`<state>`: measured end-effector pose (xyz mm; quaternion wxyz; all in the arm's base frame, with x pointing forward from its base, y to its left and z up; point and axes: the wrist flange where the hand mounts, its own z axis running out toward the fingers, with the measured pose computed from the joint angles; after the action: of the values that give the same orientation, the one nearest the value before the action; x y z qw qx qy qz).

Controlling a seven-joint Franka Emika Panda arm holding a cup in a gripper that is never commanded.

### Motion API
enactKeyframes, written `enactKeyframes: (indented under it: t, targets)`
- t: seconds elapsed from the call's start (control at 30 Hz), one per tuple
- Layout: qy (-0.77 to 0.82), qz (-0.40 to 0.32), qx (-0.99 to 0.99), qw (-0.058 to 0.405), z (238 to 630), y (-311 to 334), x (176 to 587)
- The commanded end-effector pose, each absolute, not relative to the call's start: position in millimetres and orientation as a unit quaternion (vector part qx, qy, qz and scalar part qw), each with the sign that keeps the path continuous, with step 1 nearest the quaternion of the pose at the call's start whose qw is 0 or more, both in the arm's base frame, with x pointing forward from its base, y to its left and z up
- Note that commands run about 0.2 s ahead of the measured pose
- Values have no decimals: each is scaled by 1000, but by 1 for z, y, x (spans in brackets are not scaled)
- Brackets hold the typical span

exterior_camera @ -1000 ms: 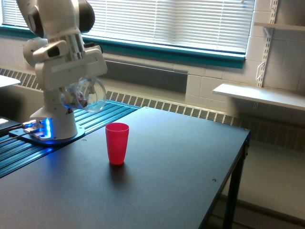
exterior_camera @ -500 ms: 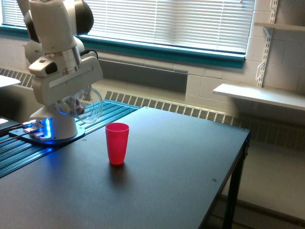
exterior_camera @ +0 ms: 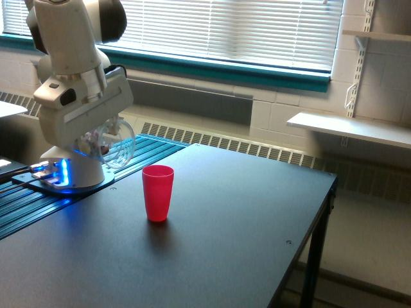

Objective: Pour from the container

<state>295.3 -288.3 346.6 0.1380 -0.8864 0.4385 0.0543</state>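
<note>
At the exterior view's left, above the dark counter (exterior_camera: pixel 244 212), the gripper (exterior_camera: pixel 96 138) clamps the tilted clear container (exterior_camera: pixel 117 144), mouth angled toward the red cup (exterior_camera: pixel 157 192) standing near it.

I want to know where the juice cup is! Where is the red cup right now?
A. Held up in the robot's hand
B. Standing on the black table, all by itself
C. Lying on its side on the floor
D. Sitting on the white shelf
B: the red cup stands upright on the table, apart from the hand, which holds the clear cup.
</note>
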Motion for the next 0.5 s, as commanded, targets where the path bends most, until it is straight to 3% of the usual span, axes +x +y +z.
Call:
enactKeyframes:
  t: [0.03,0.5]
  targets:
    - [376,54,-916,125,345,-289,314]
    - [309,22,-945,104,334,-282,320]
